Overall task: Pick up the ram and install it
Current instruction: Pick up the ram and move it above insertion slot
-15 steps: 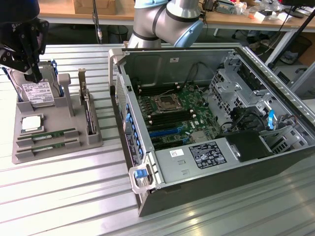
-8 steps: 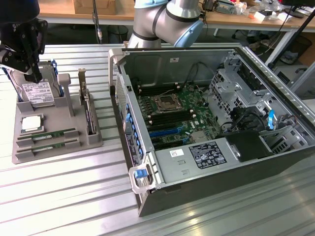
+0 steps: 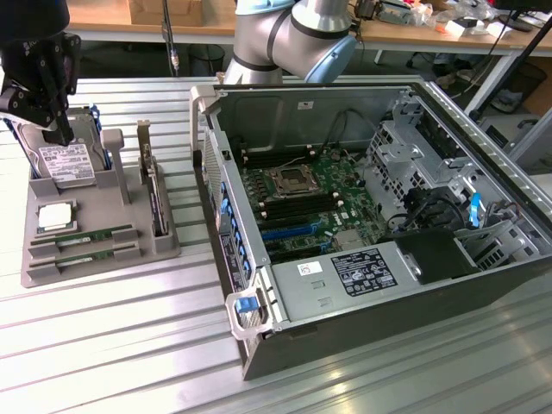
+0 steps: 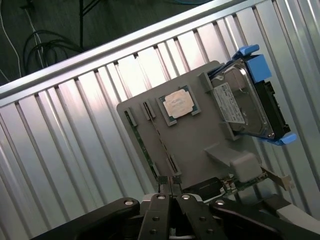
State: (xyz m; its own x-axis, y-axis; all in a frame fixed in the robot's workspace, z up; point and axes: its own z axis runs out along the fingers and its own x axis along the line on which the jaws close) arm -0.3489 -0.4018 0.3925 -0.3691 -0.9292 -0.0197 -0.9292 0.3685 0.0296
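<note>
Two ram sticks [image 3: 82, 235] lie side by side in slots at the front of a grey holder tray [image 3: 103, 263], on the exterior view's left. In the wrist view one ram stick [image 4: 141, 146] shows edge-on as a thin green line along the tray [image 4: 200, 140]. My black gripper [image 3: 64, 134] hangs high above the front of the tray, over the ram sticks, well clear of them. Its fingers [image 4: 171, 186] are shut together with nothing between them. The open computer case [image 3: 371, 216] lies to the exterior view's right, its motherboard [image 3: 306, 194] and memory slots exposed.
The tray also holds a square silver processor chip [image 3: 53, 216] and an upright expansion card with a metal bracket [image 3: 153, 194]. The hard drive [image 4: 245, 100] has blue rails. Everything sits on a ribbed metal table [image 3: 129, 345]. Cables and drive cages crowd the case's right half.
</note>
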